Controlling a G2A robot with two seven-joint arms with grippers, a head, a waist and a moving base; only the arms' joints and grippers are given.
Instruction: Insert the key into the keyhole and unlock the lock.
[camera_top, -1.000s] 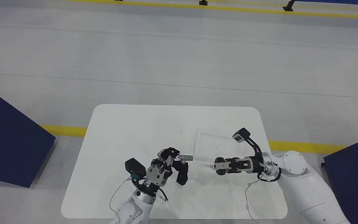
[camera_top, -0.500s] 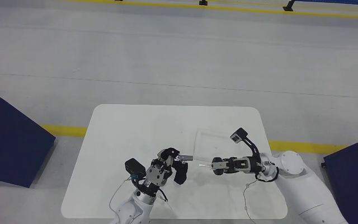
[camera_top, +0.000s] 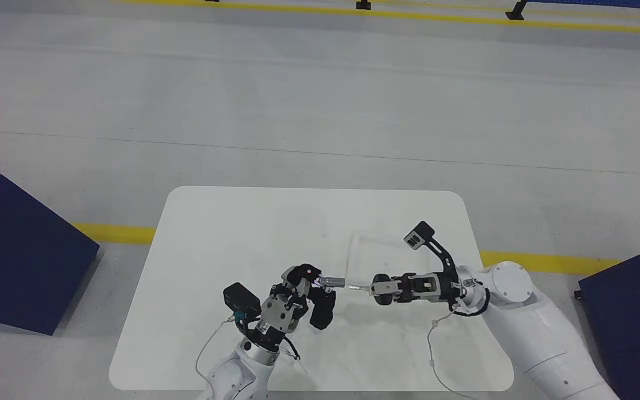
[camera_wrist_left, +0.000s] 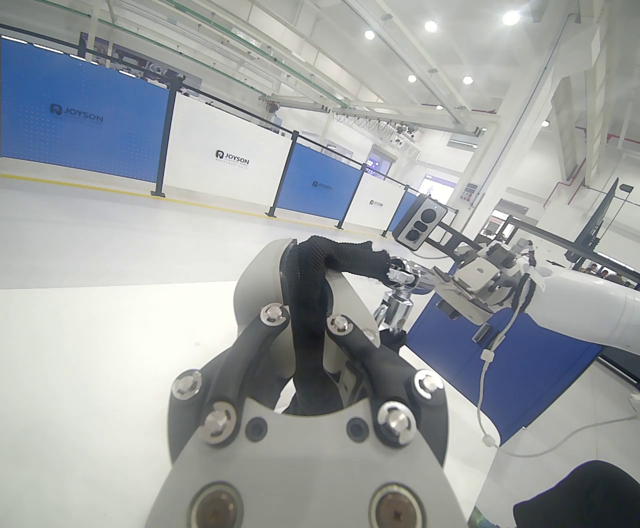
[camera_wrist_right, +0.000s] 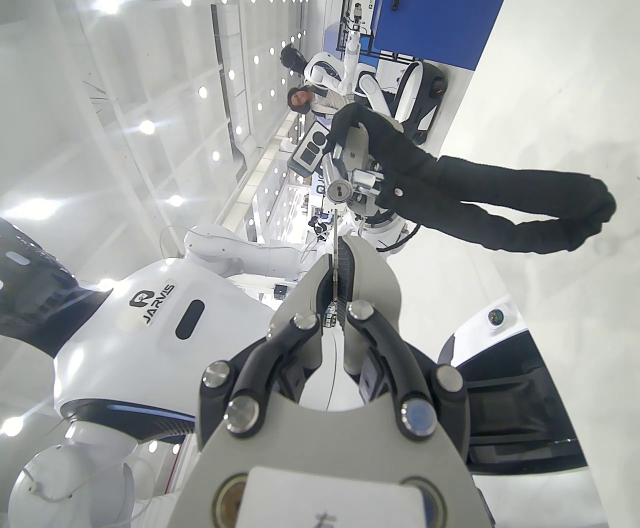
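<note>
White table (camera_top: 220, 230) on a grey floor
A yellow floor line (camera_top: 115, 234) emerges either side of the table; blue panels (camera_top: 35, 260) flank it.
</note>
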